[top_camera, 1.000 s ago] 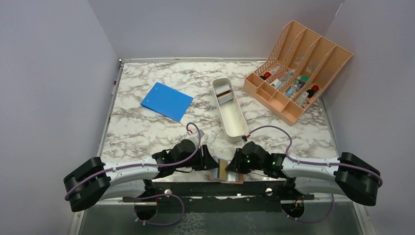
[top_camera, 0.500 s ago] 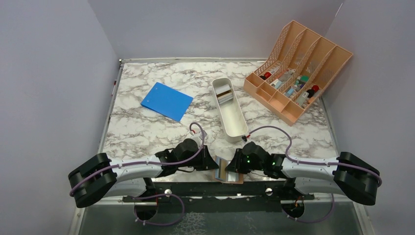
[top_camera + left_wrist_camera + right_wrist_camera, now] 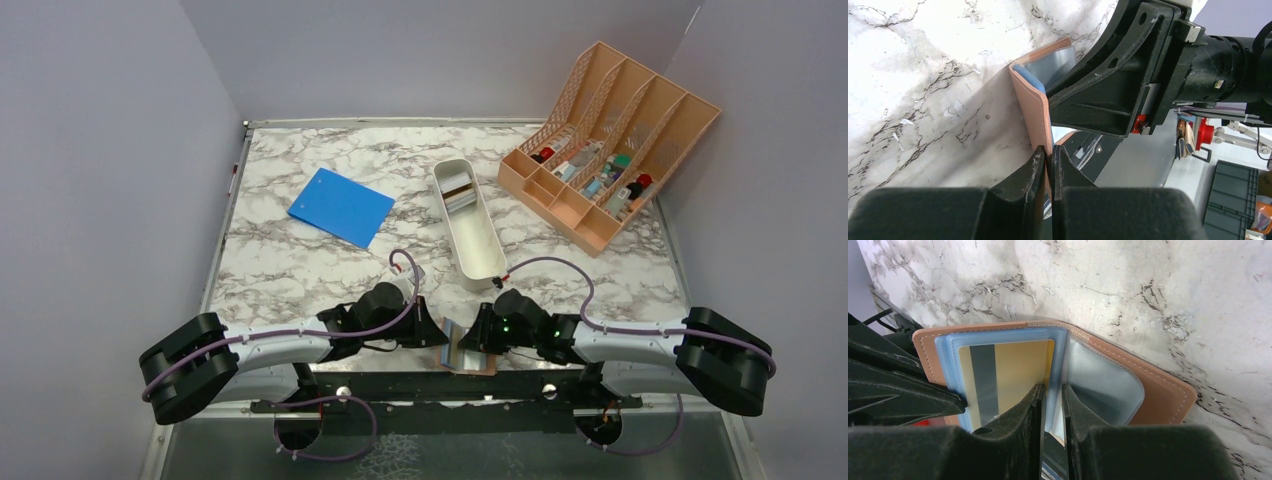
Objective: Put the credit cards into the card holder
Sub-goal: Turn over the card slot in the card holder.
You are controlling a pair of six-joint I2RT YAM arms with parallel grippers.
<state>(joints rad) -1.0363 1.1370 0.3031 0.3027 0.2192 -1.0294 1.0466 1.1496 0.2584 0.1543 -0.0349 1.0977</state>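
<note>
The brown card holder [image 3: 466, 352] stands open at the table's near edge, between both grippers. My left gripper [image 3: 1049, 159] is shut on the edge of its left brown cover [image 3: 1032, 102], which stands raised. My right gripper [image 3: 1053, 394] is shut on a pale blue inner sleeve [image 3: 1100, 380] at the fold. A gold credit card [image 3: 1013, 369] with a grey stripe sits in the left sleeve. More credit cards [image 3: 459, 191] stand on edge at the far end of the white tray. In the top view the left gripper [image 3: 437, 338] and right gripper [image 3: 479, 343] face each other across the holder.
The long white tray [image 3: 478, 243] lies just beyond the grippers. A blue notebook [image 3: 341, 207] lies at the back left. A peach lattice organiser [image 3: 610, 140] with small items stands at the back right. The table's black front rail [image 3: 440, 383] runs right below the holder.
My left gripper has closed on the holder's left cover, and that cover now stands more upright, so the holder looks narrower from above. The right gripper has kept its grip and place.
</note>
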